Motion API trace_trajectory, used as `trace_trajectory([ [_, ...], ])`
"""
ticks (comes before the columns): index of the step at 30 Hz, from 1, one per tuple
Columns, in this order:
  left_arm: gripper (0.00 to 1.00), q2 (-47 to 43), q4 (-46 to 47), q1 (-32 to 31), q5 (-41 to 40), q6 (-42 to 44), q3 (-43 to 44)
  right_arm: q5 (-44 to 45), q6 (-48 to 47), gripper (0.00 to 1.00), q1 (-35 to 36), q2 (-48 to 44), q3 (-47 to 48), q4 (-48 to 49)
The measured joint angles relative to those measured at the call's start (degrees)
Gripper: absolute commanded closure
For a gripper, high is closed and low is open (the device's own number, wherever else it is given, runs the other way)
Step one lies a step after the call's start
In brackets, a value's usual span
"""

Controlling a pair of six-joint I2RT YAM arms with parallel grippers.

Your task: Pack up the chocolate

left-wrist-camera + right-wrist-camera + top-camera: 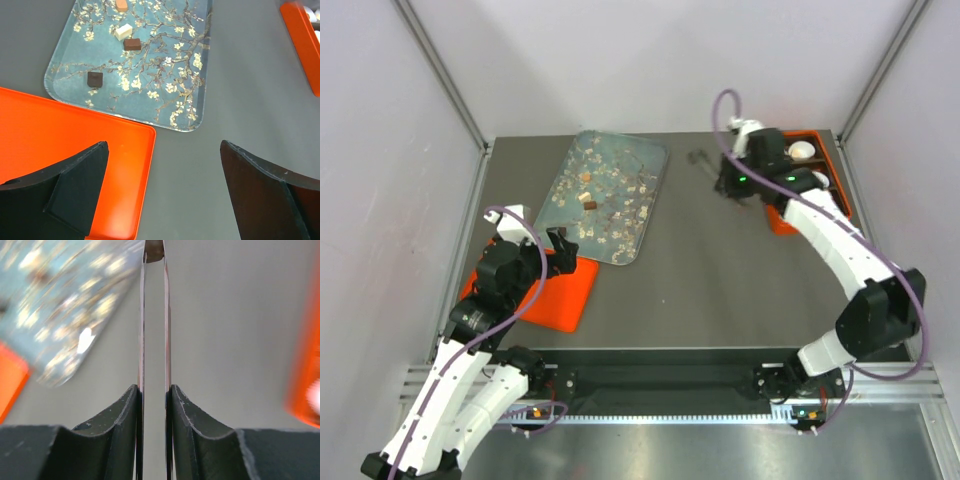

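Observation:
Several chocolate pieces lie on a blue flowered tray (pixel 605 195) (pixel 165 75): a dark one (pixel 94 78), a brown one (pixel 132 44), a pale one (pixel 123 31) and a caramel one (pixel 121 5). My right gripper (pixel 733 186) (pixel 154 387) is shut on the thin metal tongs (pixel 142 315), over the table to the right of the tray. A small brown lump (pixel 154 250) sits pinched between the tong tips. My left gripper (pixel 560 245) (pixel 163 150) hangs open and empty over the edge of an orange lid (pixel 50 140).
An orange box (pixel 812 140) (pixel 300 40) at the back right holds a white paper cup (pixel 802 150). The orange lid (pixel 555 295) lies at the front left, touching the flowered tray's near corner. Grey walls and metal posts enclose the table.

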Motion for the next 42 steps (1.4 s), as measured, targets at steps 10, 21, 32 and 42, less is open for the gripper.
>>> trace_trajectory([
  [10, 0.02, 0.0, 0.0, 0.0, 0.0, 0.0, 0.0, 10.5, 0.2, 0.77, -23.0, -2.8, 0.0, -2.0],
  [21, 0.02, 0.0, 0.0, 0.0, 0.1, 0.0, 0.0, 13.7, 0.7, 0.76, -33.1, 4.8, 0.1, -2.3],
  [32, 0.02, 0.0, 0.0, 0.0, 0.1, 0.0, 0.0, 13.1, 0.6, 0.73, -34.9, 10.6, 3.2, -1.8],
  [42, 0.02, 0.1, 0.0, 0.0, 0.0, 0.0, 0.0, 12.3, 1.1, 0.71, -35.5, 13.8, 4.6, -1.5],
])
